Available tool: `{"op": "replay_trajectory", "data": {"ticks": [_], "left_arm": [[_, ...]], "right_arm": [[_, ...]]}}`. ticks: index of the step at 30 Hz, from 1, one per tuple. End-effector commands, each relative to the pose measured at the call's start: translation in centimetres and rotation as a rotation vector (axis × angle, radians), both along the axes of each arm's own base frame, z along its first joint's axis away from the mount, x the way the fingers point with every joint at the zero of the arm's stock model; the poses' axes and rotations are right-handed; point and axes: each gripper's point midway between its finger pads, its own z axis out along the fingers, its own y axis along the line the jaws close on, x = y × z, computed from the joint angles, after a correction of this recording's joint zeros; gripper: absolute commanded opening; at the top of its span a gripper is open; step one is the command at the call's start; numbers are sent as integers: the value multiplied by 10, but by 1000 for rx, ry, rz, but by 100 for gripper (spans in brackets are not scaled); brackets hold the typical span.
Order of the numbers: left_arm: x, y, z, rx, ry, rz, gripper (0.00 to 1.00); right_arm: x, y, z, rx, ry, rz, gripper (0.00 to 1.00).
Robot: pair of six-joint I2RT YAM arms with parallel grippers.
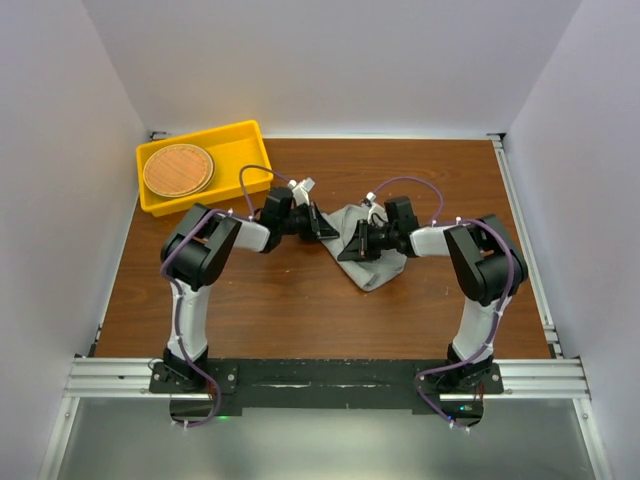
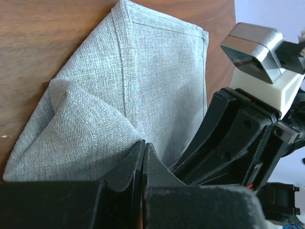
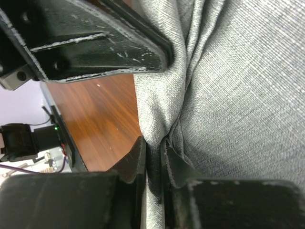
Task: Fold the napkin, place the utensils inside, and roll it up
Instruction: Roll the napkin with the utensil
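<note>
The folding step is judged to be in hand. The napkin (image 1: 378, 268) lies bunched on the table (image 1: 300, 310), to the right of the yellow tray (image 1: 240, 138) and nearer the arm bases. Its tray-side fold is pinched by the left end effector (image 2: 142, 144), pressed together. A raised ridge is pinched by the right end effector (image 3: 152, 143). Pulling the napkin out flatter is called for next. No utensils are seen.

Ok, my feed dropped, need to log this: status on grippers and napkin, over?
Left gripper shut on napkin edge. Right gripper pinching a fold. Utensils not in view. Yellow tray far corner, clear of work.
</note>
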Motion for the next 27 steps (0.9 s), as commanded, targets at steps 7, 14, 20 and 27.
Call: {"op": "replay_trajectory", "data": {"ticks": [7,14,20,27], "left_arm": [[-17,11,-34,100,-30,-33,0],[-27,8,-36,100,-18,-64,0],[-29,6,-32,85,-5,-67,0],[-31,5,-30,87,35,-69,0]], "right_arm": [[-28,-35,10,-308,92,-6,45],[-43,-63,36,-418,57,-81,53],[-73,-74,3,-410,118,-152,37],[-88,-98,-20,-531,123,-149,28]]}}
